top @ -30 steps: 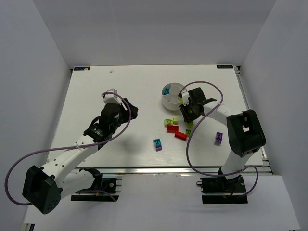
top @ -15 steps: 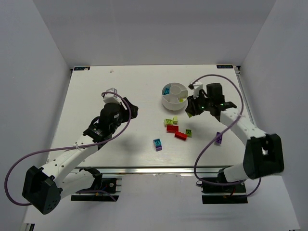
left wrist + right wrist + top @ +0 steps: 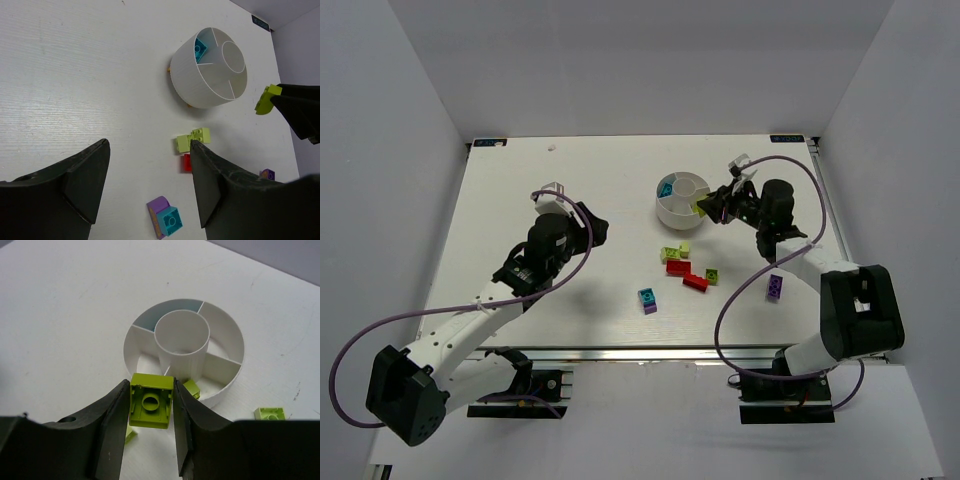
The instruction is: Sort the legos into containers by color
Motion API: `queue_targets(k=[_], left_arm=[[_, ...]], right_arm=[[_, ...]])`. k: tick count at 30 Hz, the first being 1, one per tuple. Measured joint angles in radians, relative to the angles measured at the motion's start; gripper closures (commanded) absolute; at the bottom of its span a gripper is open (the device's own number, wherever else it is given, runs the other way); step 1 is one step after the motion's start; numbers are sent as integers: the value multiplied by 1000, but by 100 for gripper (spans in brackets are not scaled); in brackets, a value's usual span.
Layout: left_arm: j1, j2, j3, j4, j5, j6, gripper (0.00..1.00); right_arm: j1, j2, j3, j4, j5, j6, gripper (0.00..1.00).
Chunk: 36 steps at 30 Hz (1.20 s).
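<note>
The white round dish (image 3: 682,198) with wedge containers and a central hub stands right of the table's middle. One wedge holds a cyan lego (image 3: 666,188) and another a lime lego (image 3: 191,388). My right gripper (image 3: 705,209) is shut on a lime lego (image 3: 151,406), held studs-down just outside the dish's near rim (image 3: 150,371); the left wrist view shows it too (image 3: 267,98). My left gripper (image 3: 595,228) is open and empty, hovering left of the loose legos. Loose on the table lie lime legos (image 3: 672,252), red legos (image 3: 685,274), a cyan-on-purple lego (image 3: 647,299) and a purple lego (image 3: 775,288).
A small lime lego (image 3: 713,274) lies by the red ones. In the left wrist view the dish (image 3: 190,80), the lime pair (image 3: 193,139) and the cyan-purple lego (image 3: 165,220) lie ahead of my open fingers (image 3: 200,165). White walls enclose the table.
My right arm has swung out to the right and turned toward the dish, carrying the lime lego up from the loose pile to the dish's rim. The left arm has not moved.
</note>
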Motion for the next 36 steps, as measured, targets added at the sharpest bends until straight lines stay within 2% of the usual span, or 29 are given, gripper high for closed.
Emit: queue_targets(k=[10,20,24,25,27,28,31,36], left_arm=[[0,-18,0,5,0,-14,26],[0,-2,8,6,4,-17,26],[0,8,13,6,7,-18,26],[0,9,13,6,7,-18,26],[0,9,13,6,7,-18,26],[0,9,13,6,7,-18,26],[0,9,14,6,7,-18,26],[0,19,21,7,7,-18,26]], right_arm=[[-12,92,7,243,-6,54,100],[-17,213,11,371,-35,51,100],[-23,243,16,404,-48,50,80],[-24,249,17,410,-51,50,71],[-27,261,18,421,-58,45,66],[-29,267,18,424,-61,41,54],[-32,285,18,433,-69,29,44],[-39,294,18,452,-79,19,35]])
